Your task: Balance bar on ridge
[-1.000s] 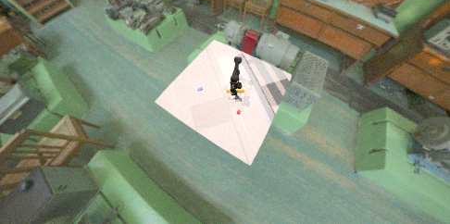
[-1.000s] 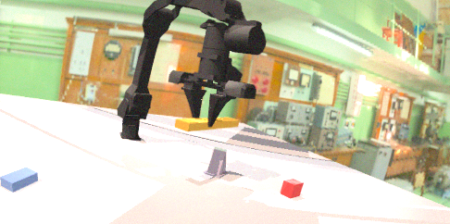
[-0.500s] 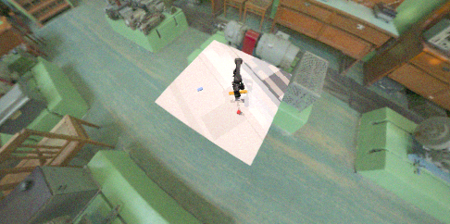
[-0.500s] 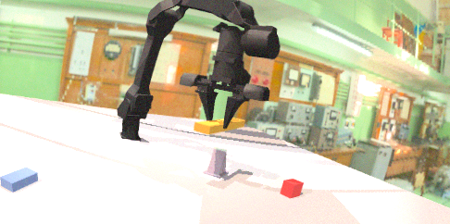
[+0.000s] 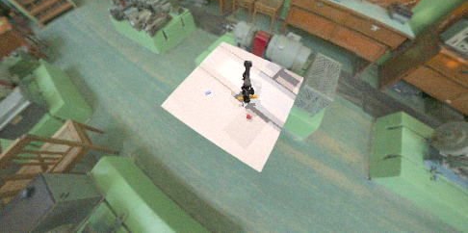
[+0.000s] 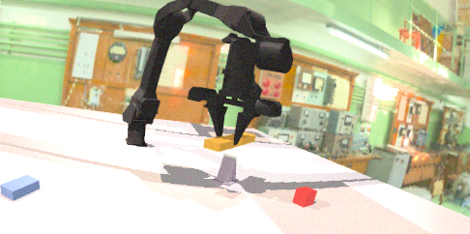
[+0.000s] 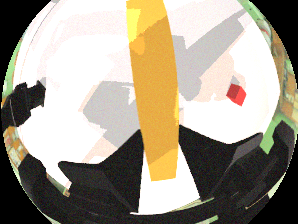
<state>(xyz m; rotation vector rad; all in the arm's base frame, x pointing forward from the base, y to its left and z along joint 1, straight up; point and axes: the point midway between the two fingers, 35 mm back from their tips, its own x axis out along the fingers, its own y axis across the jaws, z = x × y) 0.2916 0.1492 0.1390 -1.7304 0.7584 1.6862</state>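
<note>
The yellow-orange bar (image 5: 254, 97) (image 6: 215, 143) (image 7: 154, 90) is held in the air, roughly level. My gripper (image 6: 228, 140) (image 7: 161, 131) is shut on it, with one finger on each side. In the wrist view the bar runs away from the fingers toward the top edge. The small grey ridge (image 6: 226, 168) stands on the table in the exterior view, narrow at its top. The bar shows just above the ridge top there, with a small gap between them; whether it is directly over the ridge is hard to tell. I cannot make out the ridge surely in the wrist view.
A red cube (image 5: 248, 116) (image 6: 305, 196) (image 7: 236, 94) lies on the table near the ridge, to its right in the exterior view. A blue block (image 5: 208, 92) (image 6: 19, 188) lies farther off to the left. Dark arm shadows cross the table around the ridge.
</note>
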